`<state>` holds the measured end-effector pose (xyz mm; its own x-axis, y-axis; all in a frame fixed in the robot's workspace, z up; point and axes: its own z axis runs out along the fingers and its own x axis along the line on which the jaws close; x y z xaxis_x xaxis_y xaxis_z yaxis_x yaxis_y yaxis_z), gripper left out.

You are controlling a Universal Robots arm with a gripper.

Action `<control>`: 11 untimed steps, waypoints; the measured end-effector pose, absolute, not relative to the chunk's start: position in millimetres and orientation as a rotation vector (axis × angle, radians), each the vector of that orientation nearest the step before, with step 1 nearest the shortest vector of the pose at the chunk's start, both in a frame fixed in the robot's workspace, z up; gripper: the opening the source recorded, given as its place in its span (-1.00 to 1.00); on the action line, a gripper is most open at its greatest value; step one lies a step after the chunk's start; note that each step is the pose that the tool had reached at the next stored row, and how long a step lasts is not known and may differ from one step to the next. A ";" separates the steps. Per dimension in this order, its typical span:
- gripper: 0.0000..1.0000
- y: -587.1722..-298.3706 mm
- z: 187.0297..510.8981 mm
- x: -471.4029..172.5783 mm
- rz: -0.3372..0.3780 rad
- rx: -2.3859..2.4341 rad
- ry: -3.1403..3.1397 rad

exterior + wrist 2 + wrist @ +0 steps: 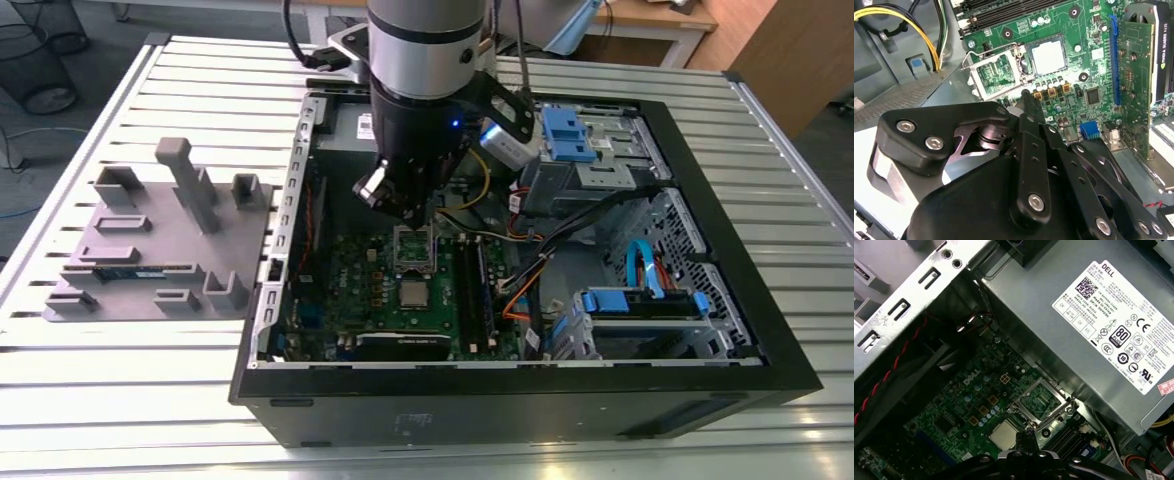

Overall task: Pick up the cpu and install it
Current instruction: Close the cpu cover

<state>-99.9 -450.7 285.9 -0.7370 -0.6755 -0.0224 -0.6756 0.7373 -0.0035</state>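
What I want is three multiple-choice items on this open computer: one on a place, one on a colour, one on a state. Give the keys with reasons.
1. Where does the small flat square cpu with the shiny silver top lie?
A. in a cardboard box
B. on the green motherboard inside the black computer case
C. in a person's hand

2. What colour are the plastic drive brackets in the case?
A. red
B. blue
C. white

3. How does the rectangular silver metal socket frame stand?
A. swung open beside the cpu
B. clamped shut over the cpu
C. hidden under a cooler

Answers:
1 B: both wrist views show it lying on the board.
2 B: the exterior view shows them blue.
3 A: the cpu's top is uncovered, with the frame next to it.
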 end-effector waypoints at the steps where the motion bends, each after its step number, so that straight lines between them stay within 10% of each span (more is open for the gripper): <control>1: -0.79 -450.7 285.0 -99.6 0.007 -1.131 2.907; 11: -0.79 -450.7 274.9 -91.0 0.007 -1.131 2.907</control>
